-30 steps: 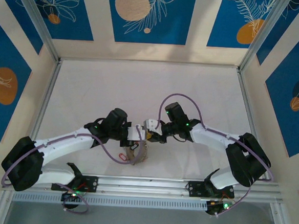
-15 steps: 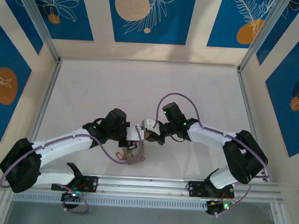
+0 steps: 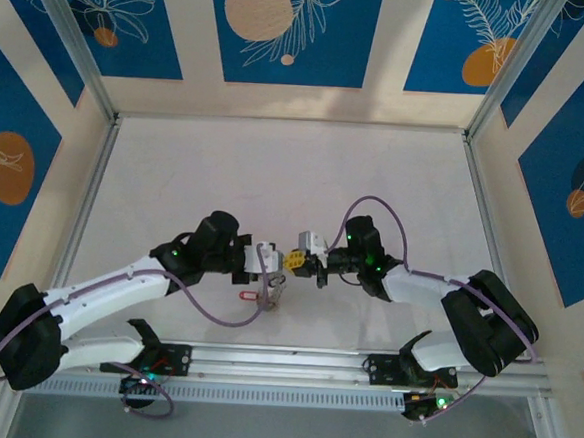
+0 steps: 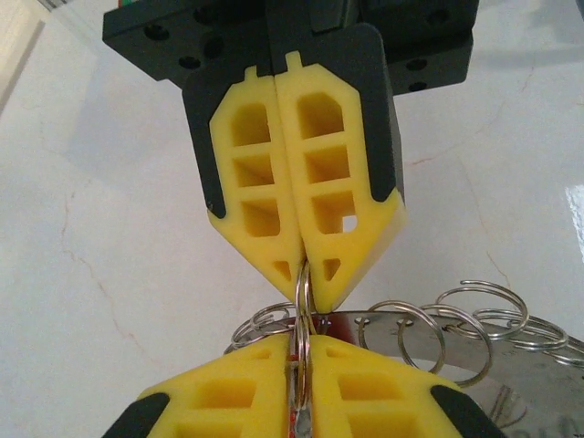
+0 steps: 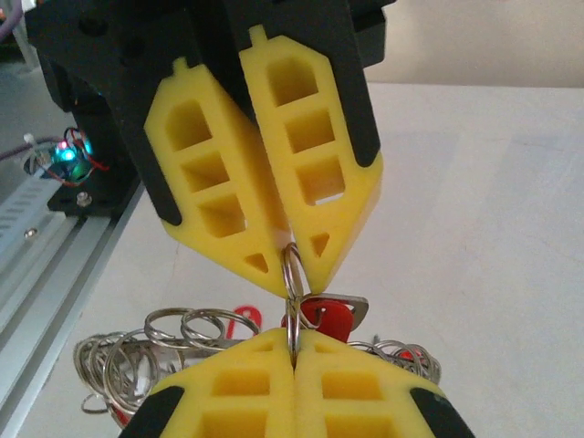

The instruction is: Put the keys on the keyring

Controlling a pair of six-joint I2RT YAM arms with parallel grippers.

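Note:
My left gripper (image 4: 306,345) and right gripper (image 5: 292,345) meet tip to tip, each shut on the same small split ring (image 4: 304,290) from opposite sides. That ring belongs to the keyring (image 4: 456,330), a grey metal band carrying several split rings, which hangs just below the pads. A key with a red head (image 5: 334,319) dangles at the pinched ring (image 5: 292,274). From above, the left gripper (image 3: 272,261) and right gripper (image 3: 307,262) touch near the table's front middle, with the keyring (image 3: 273,294) under them. Another red key (image 3: 249,296) hangs from it.
The white table (image 3: 276,168) stretches behind the arms, walled by blue and cream panels. An aluminium rail (image 3: 292,359) runs along the near edge, close below the keyring. Purple cables (image 3: 373,205) loop over both wrists.
The right gripper has shut on the split ring. Both grippers have risen slightly, and the right arm's wrist has swung back to the right.

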